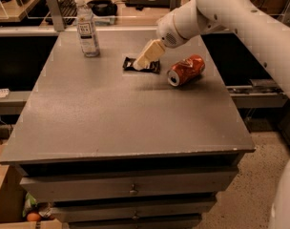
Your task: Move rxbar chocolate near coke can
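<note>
The rxbar chocolate (153, 67) is a flat black wrapper lying on the grey table (121, 113) at the back middle, just left of the coke can. The coke can (185, 70) is red and lies on its side, silver end toward the front left, a short gap from the bar. My gripper (139, 66) comes down from the white arm at the upper right. Its cream tip is over the middle of the bar and hides part of it. I cannot tell whether it touches the bar.
A clear plastic water bottle (87, 27) with a white label stands upright at the table's back left. Drawers (130, 187) run below the front edge. A desk with a keyboard (68, 4) stands behind the table. The robot's white body (285, 199) is at the right.
</note>
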Robot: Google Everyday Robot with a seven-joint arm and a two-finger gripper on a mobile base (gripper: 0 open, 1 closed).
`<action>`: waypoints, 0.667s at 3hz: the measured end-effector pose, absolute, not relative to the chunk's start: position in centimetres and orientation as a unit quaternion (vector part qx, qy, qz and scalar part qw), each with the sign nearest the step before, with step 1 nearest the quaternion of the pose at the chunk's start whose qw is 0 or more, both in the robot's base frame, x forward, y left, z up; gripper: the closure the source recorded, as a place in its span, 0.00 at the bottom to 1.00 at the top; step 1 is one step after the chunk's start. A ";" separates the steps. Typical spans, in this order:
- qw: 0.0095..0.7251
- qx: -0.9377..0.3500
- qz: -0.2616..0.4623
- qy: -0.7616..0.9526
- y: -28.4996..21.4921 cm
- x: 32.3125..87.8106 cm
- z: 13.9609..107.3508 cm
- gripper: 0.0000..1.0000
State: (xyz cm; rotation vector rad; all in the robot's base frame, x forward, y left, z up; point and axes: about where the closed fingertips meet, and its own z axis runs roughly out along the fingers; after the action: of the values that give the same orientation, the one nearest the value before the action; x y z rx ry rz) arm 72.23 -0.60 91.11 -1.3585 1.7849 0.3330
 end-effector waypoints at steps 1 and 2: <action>0.454 -0.535 0.131 0.700 -4.6 70.8 95.6 0.00; 0.457 -0.536 0.126 0.699 -4.8 70.9 96.0 0.00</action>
State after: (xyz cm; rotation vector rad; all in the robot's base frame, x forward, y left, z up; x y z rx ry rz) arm 70.94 -4.80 96.03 -1.3220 1.7225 0.3105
